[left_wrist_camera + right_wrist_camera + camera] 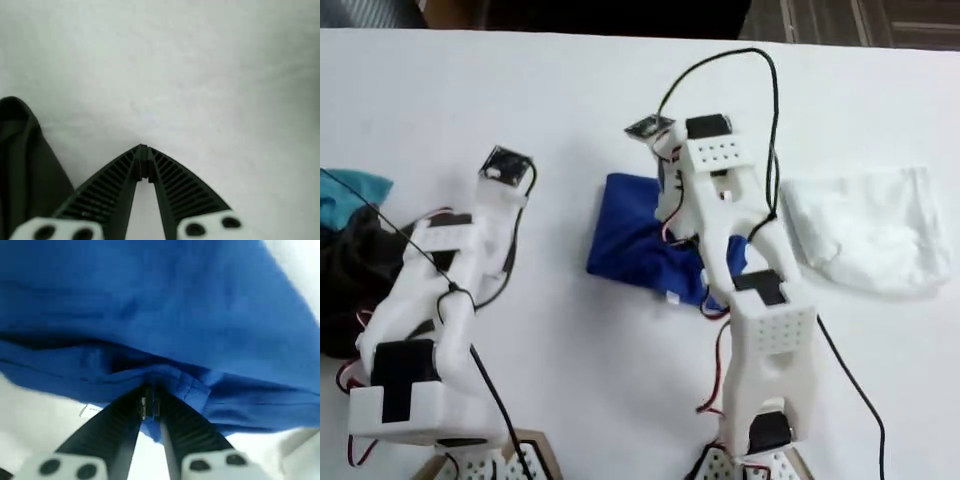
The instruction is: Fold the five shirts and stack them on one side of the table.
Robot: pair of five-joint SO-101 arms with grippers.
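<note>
Here, the blue shirt (150, 300), judged limp, is pinched at its edge by the right hand (150, 405); left hand (143, 167) closed, empty.

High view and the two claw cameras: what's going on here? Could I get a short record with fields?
blue shirt: mid-table, bunched, partly under the right arm
right claw: shut, pinching the blue shirt's edge
left claw: shut, empty, over bare table
white shirt: crumpled, on the right side
dark clothes pile: at the left edge
teal cloth: beside the dark clothes pile, farther from the arms
</note>
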